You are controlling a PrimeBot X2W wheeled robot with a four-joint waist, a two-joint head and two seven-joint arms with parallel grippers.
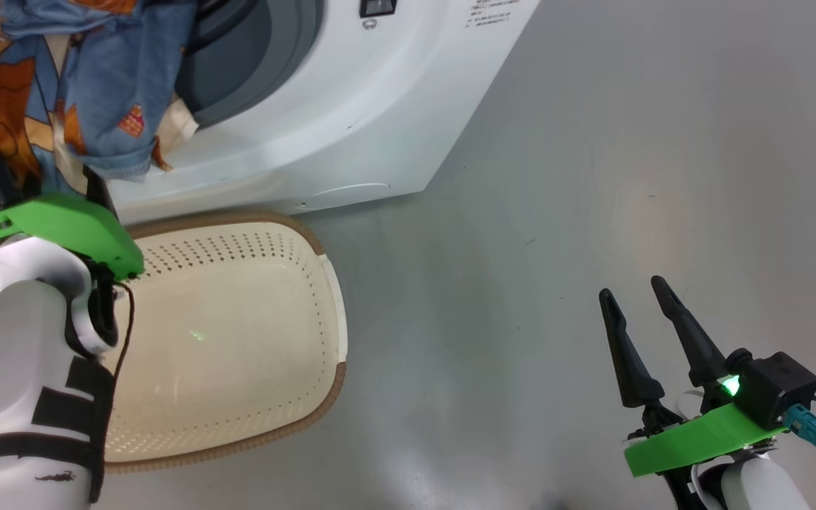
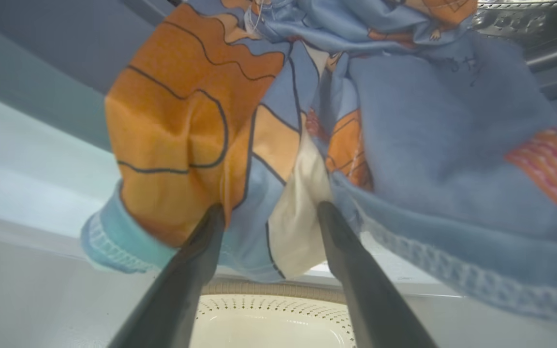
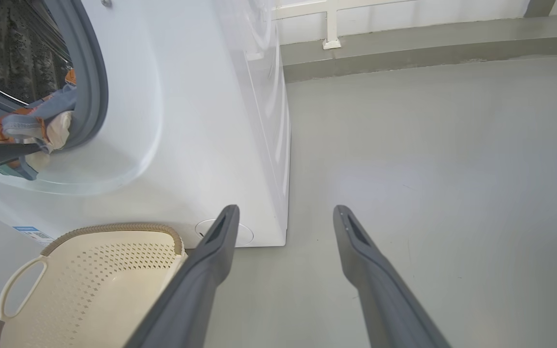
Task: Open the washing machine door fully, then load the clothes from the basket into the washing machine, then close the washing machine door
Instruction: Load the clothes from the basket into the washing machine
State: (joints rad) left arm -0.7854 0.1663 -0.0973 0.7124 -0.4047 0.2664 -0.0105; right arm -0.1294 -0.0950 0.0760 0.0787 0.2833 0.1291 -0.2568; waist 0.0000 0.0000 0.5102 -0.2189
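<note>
left gripper (image 2: 270,207) stands wide open, its fingertips touching the clothes (image 2: 404,145) that hang from the mouth of the washing machine (image 1: 351,106), above the basket (image 1: 238,219). right gripper (image 1: 631,286) (equally spread, holding nothing) hovers over the grey floor (image 1: 627,142). the right wrist view adds the grey gasket (image 3: 95,96) the bundle drapes over.

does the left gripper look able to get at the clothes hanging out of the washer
Likely yes: the left gripper is open right up against the clothes, with nothing between them.
</note>
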